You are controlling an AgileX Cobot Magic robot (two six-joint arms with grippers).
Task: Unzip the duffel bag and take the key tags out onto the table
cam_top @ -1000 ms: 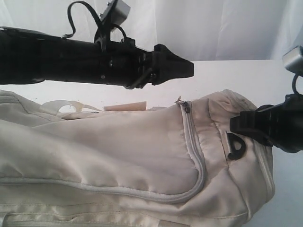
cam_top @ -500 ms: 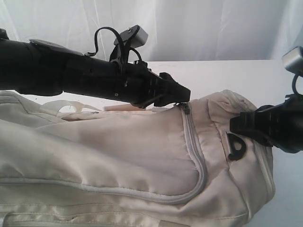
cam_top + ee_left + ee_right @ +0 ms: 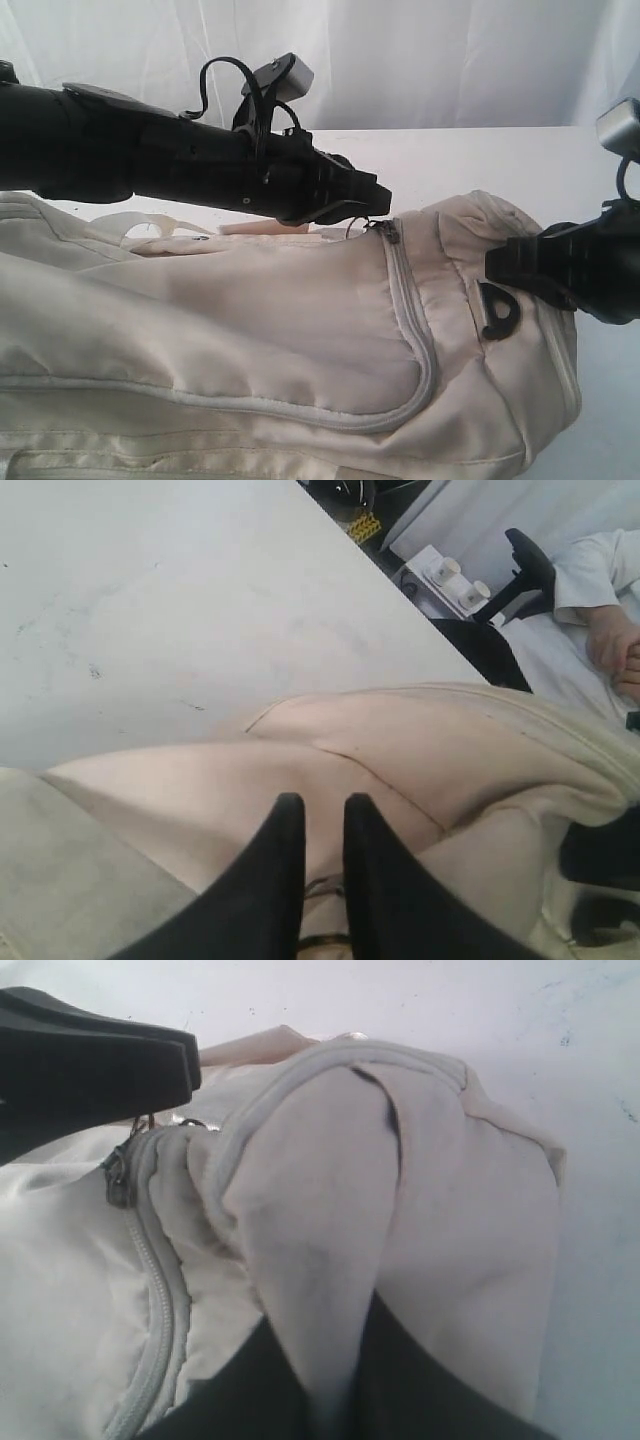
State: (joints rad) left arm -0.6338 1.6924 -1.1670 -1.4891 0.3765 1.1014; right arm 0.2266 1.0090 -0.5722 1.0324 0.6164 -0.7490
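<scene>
Lowered since a second ago: the left gripper [image 3: 377,206], then clear above the duffel bag [image 3: 250,310], now sits at its top seam with its fingers drawn from wide apart to nearly together on the zipper pull [image 3: 386,228], which lies between its tips.

Right gripper [image 3: 498,264]: clamped on a fold of fabric at the bag's end, D-ring [image 3: 500,310] just beneath it.

Handling, judged:
- Bag: soft, slack cloth that creases and bunches under the fingers. It is likely light, so it will drag along unless its end is held. Take hold at the end fold, as the right gripper does.
- Pull: small, hard metal and prone to slip. Pinch it flat, then draw along the zipper track [image 3: 412,310] away from the right gripper.

Count:
- duffel bag, one, on the table [image 3: 480,160], zipped shut
- zipper pull, one
- D-ring, one
- webbing strap [image 3: 150,224], one seen, behind the left gripper
- key tags, none visible, presumably inside
</scene>
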